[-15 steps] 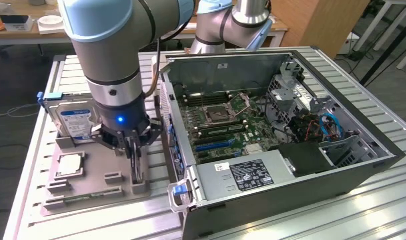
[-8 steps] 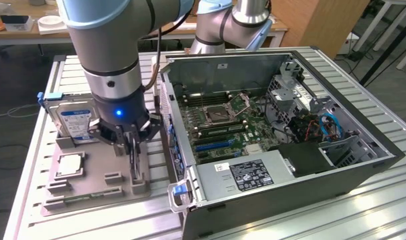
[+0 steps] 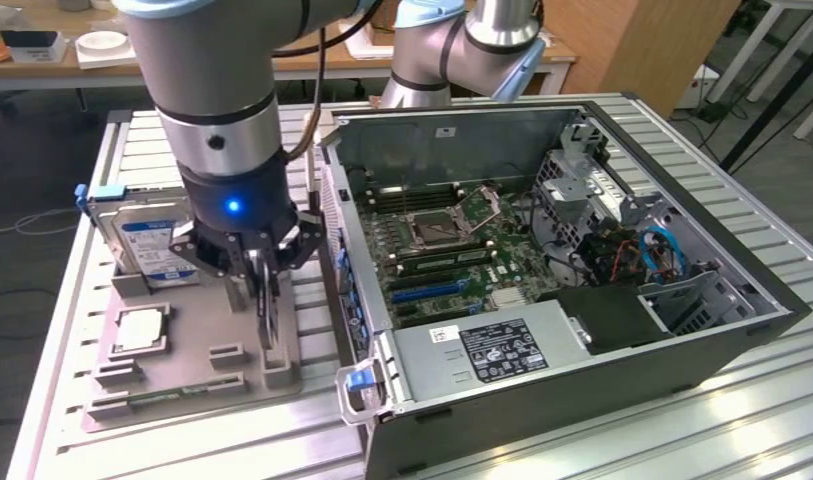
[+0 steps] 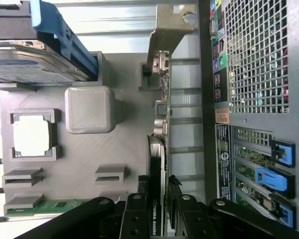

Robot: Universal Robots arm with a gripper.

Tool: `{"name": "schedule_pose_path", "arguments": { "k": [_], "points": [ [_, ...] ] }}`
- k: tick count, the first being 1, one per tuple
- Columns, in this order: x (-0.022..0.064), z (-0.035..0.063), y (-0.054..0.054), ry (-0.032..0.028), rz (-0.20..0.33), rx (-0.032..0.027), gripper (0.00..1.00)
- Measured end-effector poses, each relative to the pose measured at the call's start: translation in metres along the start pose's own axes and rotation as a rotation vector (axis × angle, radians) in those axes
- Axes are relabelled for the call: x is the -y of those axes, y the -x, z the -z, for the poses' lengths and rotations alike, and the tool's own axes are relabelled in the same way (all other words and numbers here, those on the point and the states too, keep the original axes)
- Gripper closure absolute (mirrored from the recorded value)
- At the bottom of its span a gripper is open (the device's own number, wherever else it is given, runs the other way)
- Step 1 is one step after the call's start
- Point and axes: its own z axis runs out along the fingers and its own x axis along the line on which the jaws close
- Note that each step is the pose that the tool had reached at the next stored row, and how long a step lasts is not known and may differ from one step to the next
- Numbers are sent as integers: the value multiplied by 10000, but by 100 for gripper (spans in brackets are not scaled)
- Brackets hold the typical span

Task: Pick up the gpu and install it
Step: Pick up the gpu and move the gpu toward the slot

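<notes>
Your table [image 3: 726,420] of metal slats carries everything. The open computer case [image 3: 446,140] stands just beside the grey tray [image 3: 193,370], on the exterior view's right of it. The arm [image 3: 219,110] comes down over the tray's edge nearest the case.

On the tray, the hard drive [image 3: 146,245] stands at the end farthest from the exterior camera, with its blue-white label facing you.

The gpu [image 3: 267,318] is upright, long edge down, along the tray's case-side edge. From the wrist you see it edge-on [image 4: 162,114]. It is a thin dark card studded with small parts, about as long as the hard drive. A pale silvery bracket [image 4: 165,35] is at the end nearest the hard drive, and white lettering runs along the dark part between the fingers.

The tool [image 3: 263,285] straddles the card's other end. Its black fingers [image 4: 138,209] are opening on either side of the flat faces, so it is letting go of the gpu. You cannot tell whether the card's lower edge sits in the tray or just clear of it.

The square silver processor [image 3: 139,328] lies in its tray pocket on the side away from the case. A green memory stick [image 3: 166,397] lies at the tray's near end.
</notes>
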Motion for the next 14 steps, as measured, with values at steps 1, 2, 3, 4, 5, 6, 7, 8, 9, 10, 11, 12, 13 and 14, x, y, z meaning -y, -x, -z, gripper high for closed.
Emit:
{"name": "schedule_pose_path", "arguments": {
  "k": [1, 2, 3, 4, 5, 6, 7, 8, 9, 10, 11, 12, 13, 14],
  "points": [
    [-1, 22, 1, 1, 0, 0, 74],
    [-1, 41, 1, 1, 0, 0, 74],
    [-2, 62, 2, 1, 0, 0, 74],
    [-2, 84, 2, 0, 0, 0, 74],
    [-3, 108, 3, 0, 0, -1, 74],
    [-4, 130, 3, 0, -1, -1, 74],
    [-4, 153, 4, 0, 0, -2, 74],
    [-5, 178, 5, 0, 0, -2, 74],
    [-6, 205, 6, 0, 0, -4, 74],
    [-6, 223, 6, 0, 0, -8, 74],
    [-6, 229, 6, -1, 0, -9, 74],
    [-6, 229, 6, 2, 0, -6, 74],
    [-6, 239, 6, 0, 0, -16, 74],
    [-6, 253, 7, -3, 0, -37, 74]
  ]
}}
